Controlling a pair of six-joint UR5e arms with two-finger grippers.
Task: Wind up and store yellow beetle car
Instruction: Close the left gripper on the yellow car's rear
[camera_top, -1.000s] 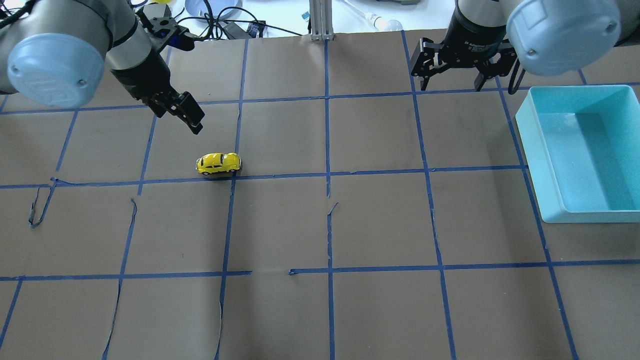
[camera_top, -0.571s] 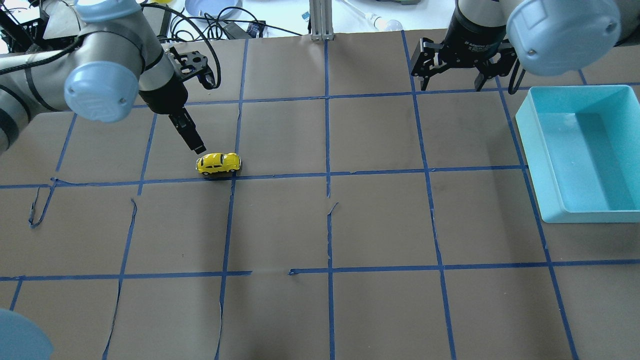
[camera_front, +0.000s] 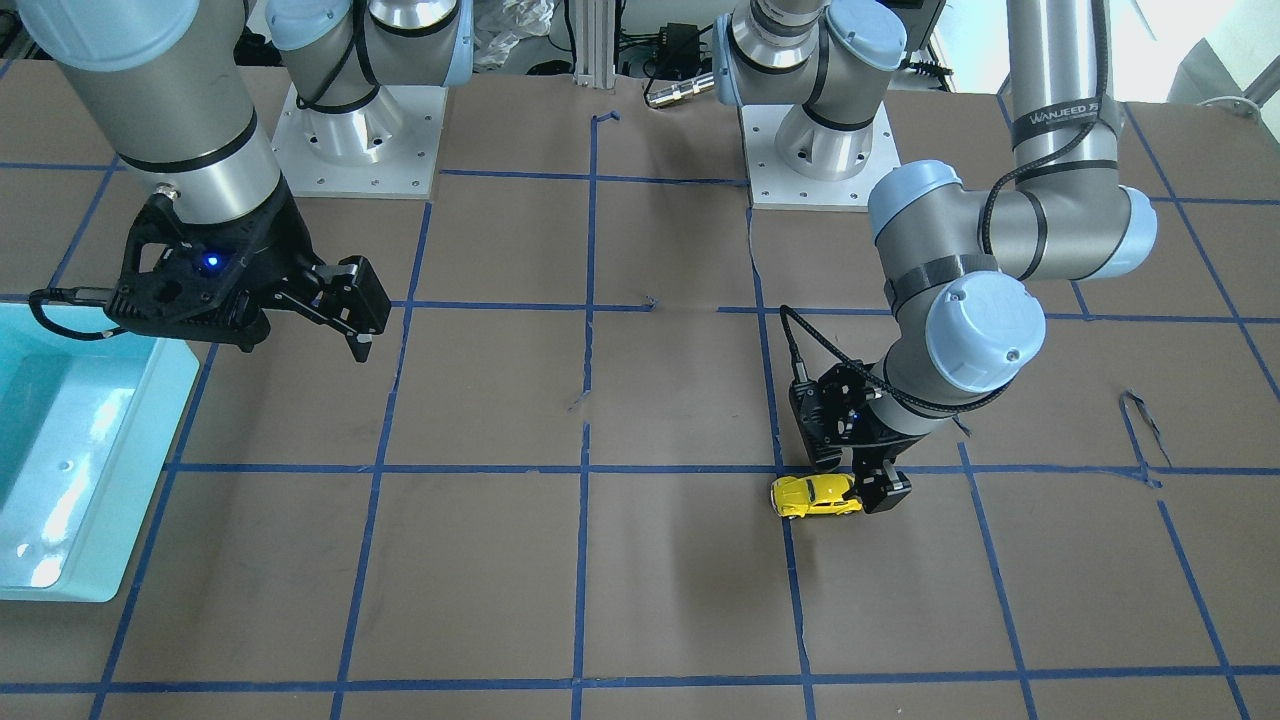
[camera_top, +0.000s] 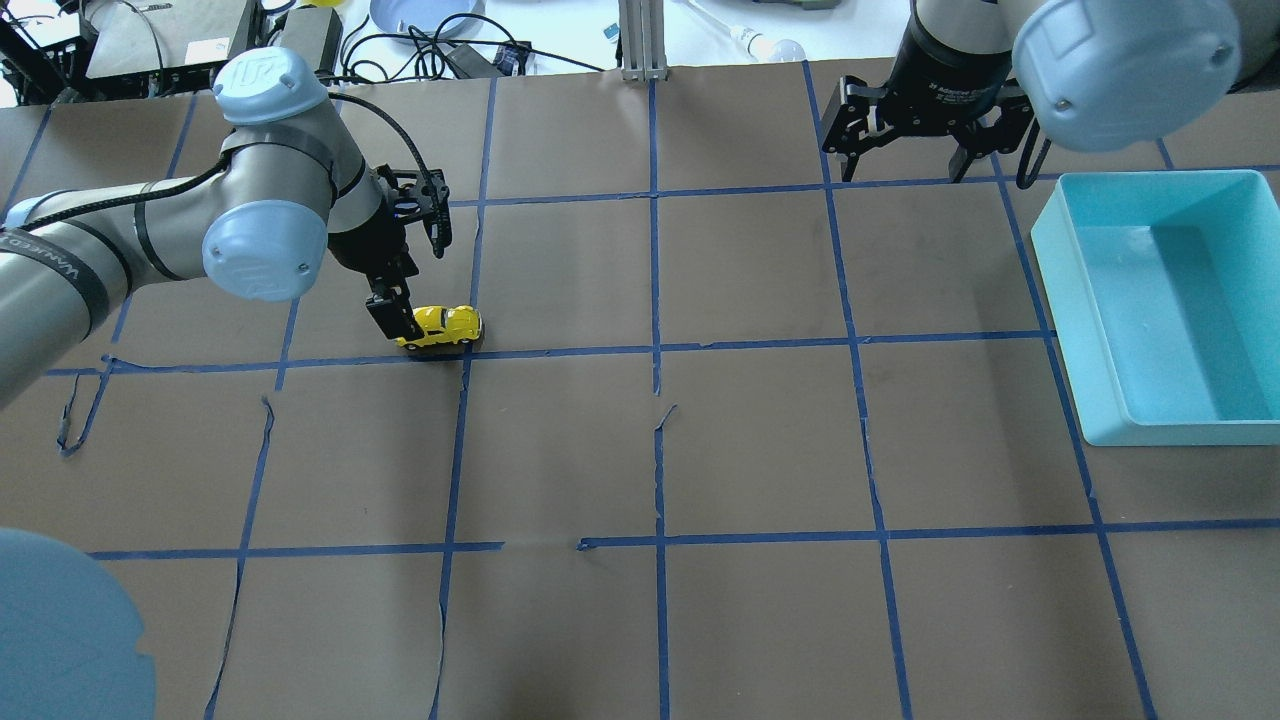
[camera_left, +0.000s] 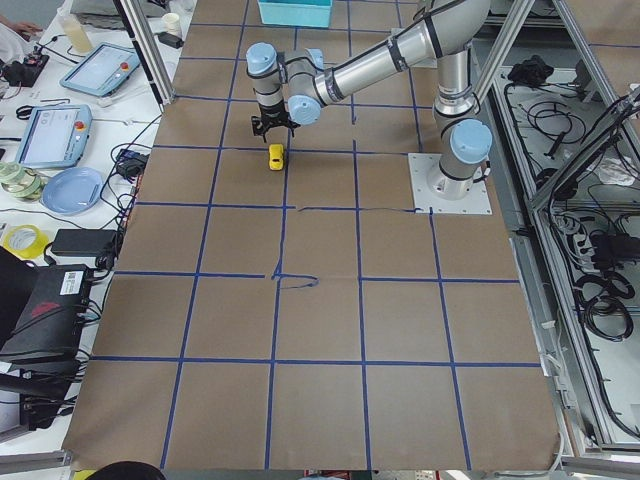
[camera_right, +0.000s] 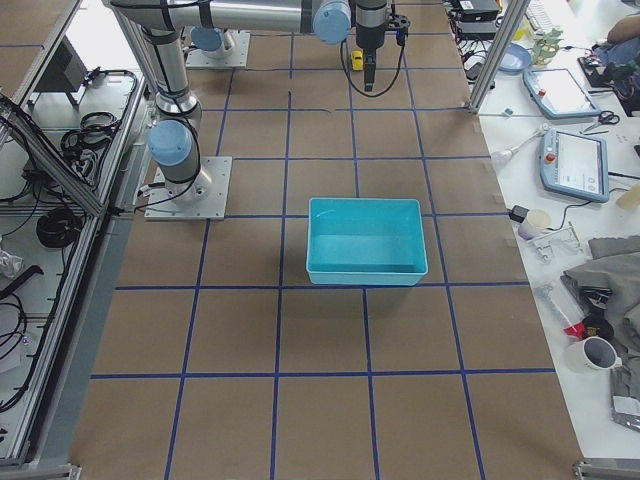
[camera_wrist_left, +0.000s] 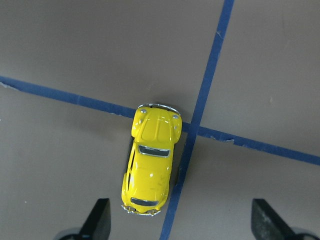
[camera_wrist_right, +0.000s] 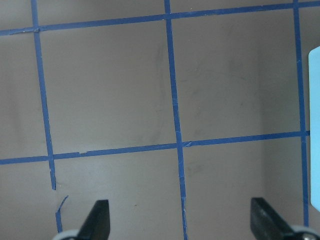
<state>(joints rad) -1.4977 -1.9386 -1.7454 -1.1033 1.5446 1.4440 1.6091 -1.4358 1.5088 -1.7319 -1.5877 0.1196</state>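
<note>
The yellow beetle car (camera_top: 445, 326) stands on its wheels on the brown table by a crossing of blue tape lines; it also shows in the front view (camera_front: 812, 496). My left gripper (camera_top: 393, 314) is open and low at the car's left end. In the left wrist view the car (camera_wrist_left: 150, 165) lies lengthwise, with its near end level with the fingertips (camera_wrist_left: 100, 216) and closer to the left one. The jaws stand wide apart above it and touch nothing. My right gripper (camera_top: 905, 165) is open and empty, hanging above the table's far right.
A teal bin (camera_top: 1090, 330) stands empty at the table's right edge, seen also in the front view (camera_front: 150, 400) and the right wrist view (camera_wrist_right: 315, 125). Blue tape lines grid the brown table. Cables and clutter lie beyond the far edge.
My left arm has swung down and forward; its gripper went from above and behind the car to its left end. The car and the right arm have not moved.
</note>
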